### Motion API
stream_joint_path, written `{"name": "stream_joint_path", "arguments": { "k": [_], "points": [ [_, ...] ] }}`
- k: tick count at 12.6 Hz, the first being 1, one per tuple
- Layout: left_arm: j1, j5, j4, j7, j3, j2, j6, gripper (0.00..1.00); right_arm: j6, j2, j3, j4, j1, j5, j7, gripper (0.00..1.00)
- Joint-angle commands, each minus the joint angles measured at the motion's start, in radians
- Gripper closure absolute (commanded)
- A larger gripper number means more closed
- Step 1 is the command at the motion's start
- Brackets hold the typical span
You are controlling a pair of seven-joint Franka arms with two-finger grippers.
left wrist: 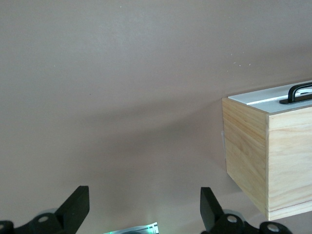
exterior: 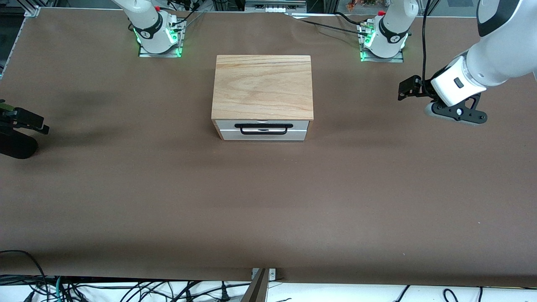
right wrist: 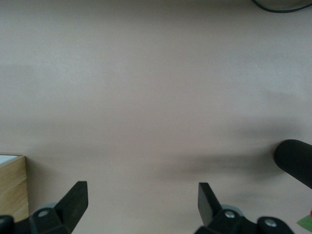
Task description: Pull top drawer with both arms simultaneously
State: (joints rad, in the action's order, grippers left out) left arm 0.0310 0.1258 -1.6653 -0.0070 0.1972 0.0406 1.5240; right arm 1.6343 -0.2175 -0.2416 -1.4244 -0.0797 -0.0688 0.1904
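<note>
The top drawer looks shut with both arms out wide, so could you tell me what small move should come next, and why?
Probably bring both open pincers in toward the black handle. The top drawer sits flush in the box, while the left pincer and right pincer hang over bare table at opposite ends, touching nothing.

No legible text, labels, brands or numbers appear on the wooden box (exterior: pixel 262 87), the table (exterior: pixel 126 188) or the arms (exterior: pixel 482 63).
</note>
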Motion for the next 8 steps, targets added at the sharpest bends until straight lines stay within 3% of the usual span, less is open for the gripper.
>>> {"name": "stream_joint_path", "arguments": {
  "k": [1,6,8],
  "points": [
    [0.006,0.028,0.042,0.007,0.001,0.021,-0.031,0.00,-0.013,-0.005,0.002,0.022,0.003,0.007,-0.008,0.00],
    [0.003,0.031,0.042,0.012,0.002,0.027,-0.031,0.00,-0.013,-0.005,0.004,0.022,0.000,0.003,-0.020,0.00],
    [0.001,0.107,0.042,0.041,0.001,0.041,-0.031,0.00,-0.013,-0.008,0.005,0.016,-0.005,-0.002,-0.026,0.00]
  ]
}}
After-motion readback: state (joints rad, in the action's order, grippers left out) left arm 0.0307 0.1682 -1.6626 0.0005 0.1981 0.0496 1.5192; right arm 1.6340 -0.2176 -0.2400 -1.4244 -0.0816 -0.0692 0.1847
